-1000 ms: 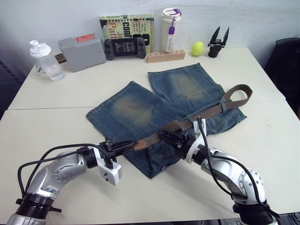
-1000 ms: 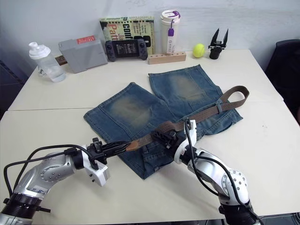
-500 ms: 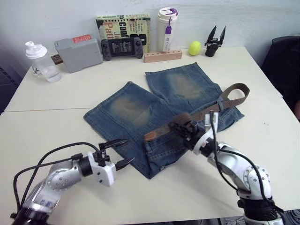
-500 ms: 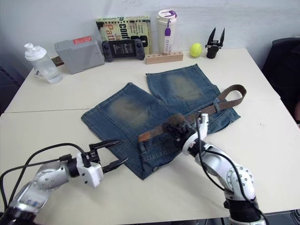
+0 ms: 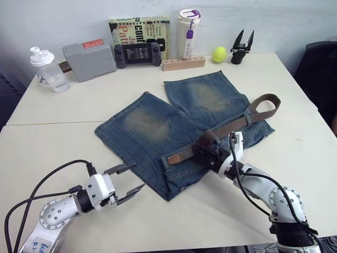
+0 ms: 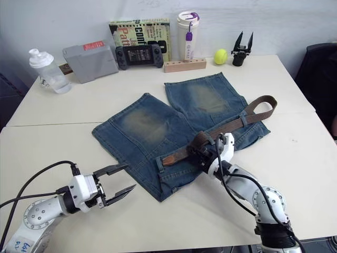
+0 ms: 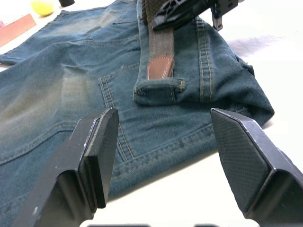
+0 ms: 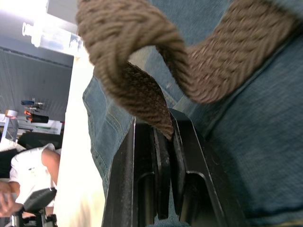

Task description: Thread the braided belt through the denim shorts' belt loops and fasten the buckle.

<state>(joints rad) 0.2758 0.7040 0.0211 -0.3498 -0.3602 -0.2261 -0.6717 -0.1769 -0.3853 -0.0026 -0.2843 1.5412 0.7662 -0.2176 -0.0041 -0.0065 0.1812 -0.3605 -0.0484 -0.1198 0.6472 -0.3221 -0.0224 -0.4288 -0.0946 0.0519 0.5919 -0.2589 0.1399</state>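
Note:
The denim shorts lie flat mid-table, waistband toward me. Across them runs the braided belt, curling into a loop at the far right. Its leather tip rests on the folded waistband beside a small stitched denim strip, perhaps one of the belt loops. My right gripper is shut on the belt a little behind the tip, where the belt humps up. My left gripper hangs open over the bare table near the shorts' closest corner, holding nothing. I cannot make out the buckle.
Along the table's back edge stand a clear bottle, a grey box, a game console, a tumbler, a wooden block, a tennis ball and a spare black gripper. A seated person is off to one side.
My left gripper opened, let go of the belt's tip and drew back toward me. The right gripper kept its hold; the tip rose, then settled onto the waistband.

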